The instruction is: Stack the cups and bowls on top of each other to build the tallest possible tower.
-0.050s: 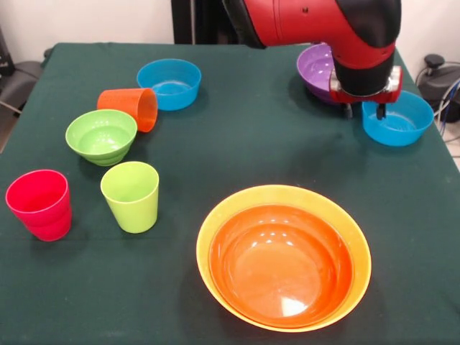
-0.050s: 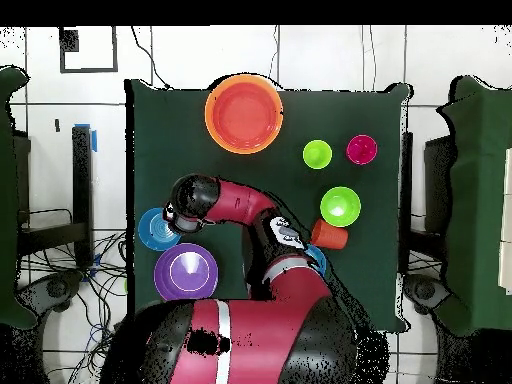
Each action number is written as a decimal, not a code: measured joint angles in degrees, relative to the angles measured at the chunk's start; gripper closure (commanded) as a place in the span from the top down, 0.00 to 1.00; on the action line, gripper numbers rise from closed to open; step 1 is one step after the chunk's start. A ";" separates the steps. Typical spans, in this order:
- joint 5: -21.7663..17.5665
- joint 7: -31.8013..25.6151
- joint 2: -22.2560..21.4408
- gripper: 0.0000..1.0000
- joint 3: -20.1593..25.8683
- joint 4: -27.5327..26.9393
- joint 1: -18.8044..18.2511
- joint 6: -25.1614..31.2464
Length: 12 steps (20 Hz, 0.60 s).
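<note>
Hovering with its two fingertips parted at the rim of a small blue bowl (image 1: 397, 118) beside the purple bowl (image 1: 320, 72), the empty gripper (image 1: 364, 110) risks tipping that light bowl while closing, well apart from the yellow-orange bowl (image 1: 284, 256) base.

Three cups: one orange cup (image 1: 132, 107) on its side, one lime green cup (image 1: 131, 195), one pinkish red cup (image 1: 40, 203), six bowls: two blue bowls (image 1: 169, 83) (image 1: 399, 119), one small green bowl (image 1: 101, 136), one purple bowl (image 1: 319, 70), one red-orange bowl (image 1: 280, 266) nested in one yellow-orange bowl (image 1: 215, 215).
</note>
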 measured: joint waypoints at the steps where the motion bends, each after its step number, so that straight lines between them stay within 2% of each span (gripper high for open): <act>1: -0.13 0.00 0.38 1.00 0.00 0.00 0.00 0.00; 6: -1.38 0.00 2.90 1.00 -0.06 -0.02 0.13 -1.29; 7: -1.86 0.01 3.41 0.00 -0.10 0.00 0.22 -1.90; 12: -2.28 0.00 3.23 0.00 -0.13 -0.09 0.24 -1.96</act>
